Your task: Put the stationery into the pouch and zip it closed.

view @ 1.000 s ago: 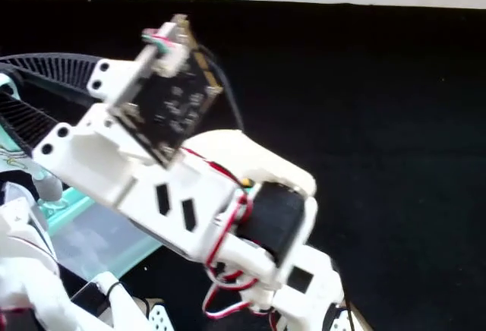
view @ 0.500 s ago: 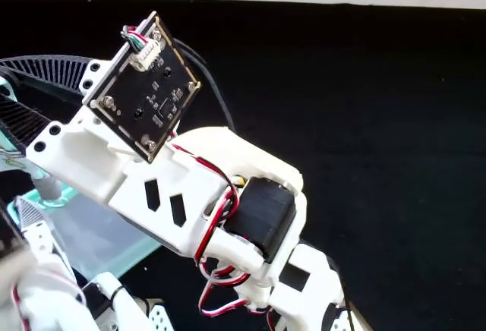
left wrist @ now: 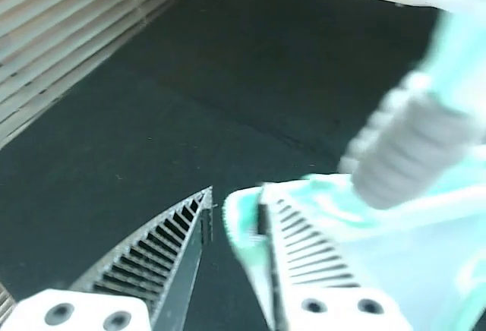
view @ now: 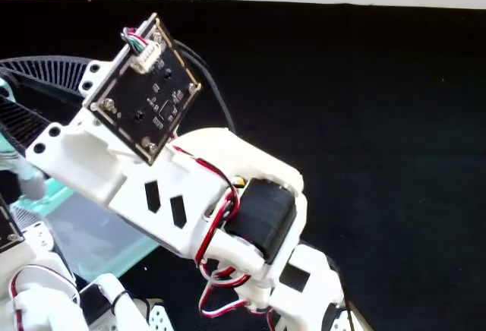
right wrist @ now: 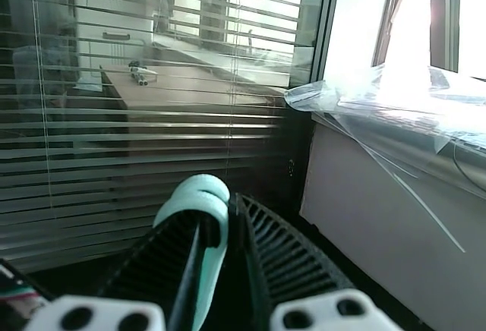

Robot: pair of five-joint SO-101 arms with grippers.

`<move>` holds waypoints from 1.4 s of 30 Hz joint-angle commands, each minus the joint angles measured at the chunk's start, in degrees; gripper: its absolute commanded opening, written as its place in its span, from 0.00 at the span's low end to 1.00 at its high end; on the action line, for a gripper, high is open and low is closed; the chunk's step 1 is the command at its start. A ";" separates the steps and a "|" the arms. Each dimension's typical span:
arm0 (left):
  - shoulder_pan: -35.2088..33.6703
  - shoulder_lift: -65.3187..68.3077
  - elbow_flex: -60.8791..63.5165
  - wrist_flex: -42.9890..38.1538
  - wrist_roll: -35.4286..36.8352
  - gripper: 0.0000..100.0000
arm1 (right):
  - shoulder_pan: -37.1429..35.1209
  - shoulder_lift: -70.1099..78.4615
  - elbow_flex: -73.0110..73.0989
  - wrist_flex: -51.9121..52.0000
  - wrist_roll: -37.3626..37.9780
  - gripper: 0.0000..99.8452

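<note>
1. Your right gripper is clamped on the pouch's mint-green strap and holds it high above the black table.
2. The strap's grey ribbed piece hangs just over the pouch.
3. The pouch is translucent teal and hangs by its strap from the right gripper, well above the table.
4. Your left gripper stands slightly parted. The pouch's rim runs between its jaws, close against one and apart from the other.
5. Expect the pouch to be thin, soft and quick to buckle, so pinch it at the stiffer rim.
6. The strap looks light, soft and smooth, so it may bend in the jaws.
</note>
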 commanded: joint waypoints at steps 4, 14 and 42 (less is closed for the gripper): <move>14.64 0.40 8.57 0.62 0.35 0.01 | 0.13 -0.13 -5.23 0.31 -0.35 0.01; 15.60 0.31 5.76 0.70 0.18 0.01 | 0.04 -0.04 -5.23 0.40 -0.35 0.01; 8.48 -1.10 -24.48 -0.09 -12.04 0.01 | 1.36 -0.04 -5.23 5.49 -3.60 0.01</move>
